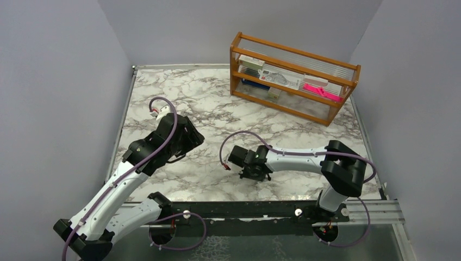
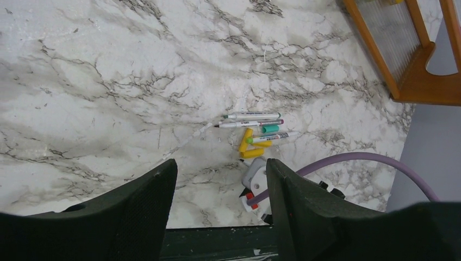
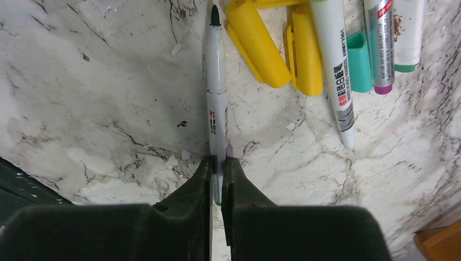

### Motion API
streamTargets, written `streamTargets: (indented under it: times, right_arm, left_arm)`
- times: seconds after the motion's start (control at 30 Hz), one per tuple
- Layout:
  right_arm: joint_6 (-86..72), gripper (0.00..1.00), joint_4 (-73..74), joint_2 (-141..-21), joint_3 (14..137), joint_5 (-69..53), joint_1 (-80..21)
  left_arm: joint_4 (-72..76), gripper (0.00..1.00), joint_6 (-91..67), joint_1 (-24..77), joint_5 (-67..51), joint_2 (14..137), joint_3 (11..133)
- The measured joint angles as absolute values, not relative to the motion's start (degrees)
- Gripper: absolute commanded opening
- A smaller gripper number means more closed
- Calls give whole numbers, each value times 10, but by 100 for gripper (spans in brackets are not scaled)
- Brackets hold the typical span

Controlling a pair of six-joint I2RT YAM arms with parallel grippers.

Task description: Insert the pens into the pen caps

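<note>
The right gripper (image 3: 218, 166) is pinched narrow on the tail end of one pen (image 3: 216, 81). In the right wrist view the barrel runs from between the fingers straight toward 12 o'clock, its dark tip at the far end. Whether this pen is lifted off the table (image 3: 98, 81) cannot be told.

Just beside that tip, at 1 o'clock from the gripper, lie the yellow caps (image 3: 255, 43), two of them close side by side. Farther toward 2 o'clock are the other pens (image 3: 340, 81), roughly parallel, with the teal cap (image 3: 359, 62) lying between two of them.

The left gripper (image 2: 220, 166) stands wide, with nothing between its fingers. In the left wrist view the cluster of pens and caps lies on the marble at 1 o'clock from it, well apart from both fingertips.

In the top view the left gripper sits at 10 o'clock from the right one, apart from it. The pens themselves are hidden there under the right gripper. A wooden rack (image 1: 293, 76) stands at the table's 1 o'clock corner.
</note>
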State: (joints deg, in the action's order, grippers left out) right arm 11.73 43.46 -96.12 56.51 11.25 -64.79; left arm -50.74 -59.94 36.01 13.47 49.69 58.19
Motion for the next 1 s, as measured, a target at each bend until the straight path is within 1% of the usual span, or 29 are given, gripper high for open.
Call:
streamTargets:
  times: [0.27, 0.5, 0.6, 0.73, 0.87, 1.0]
  right_arm:
    - [101, 2, 444, -949, 587, 113, -648]
    - [65, 2, 459, -846, 655, 113, -647]
    - [23, 2, 460, -819, 694, 110, -638]
    - [-68, 2, 434, -789, 740, 71, -617]
    - [-163, 2, 374, -745, 748, 20, -602]
    - [-239, 2, 313, -718, 748, -27, -594]
  left_arm:
    - [-515, 63, -601, 360, 136, 488, 575]
    - [-486, 65, -574, 360, 123, 497, 575]
    - [-434, 69, -554, 360, 92, 496, 575]
    - [-294, 76, -536, 360, 15, 483, 551]
    - [-176, 81, -531, 360, -47, 480, 523]
    - [-105, 84, -525, 360, -80, 481, 519]
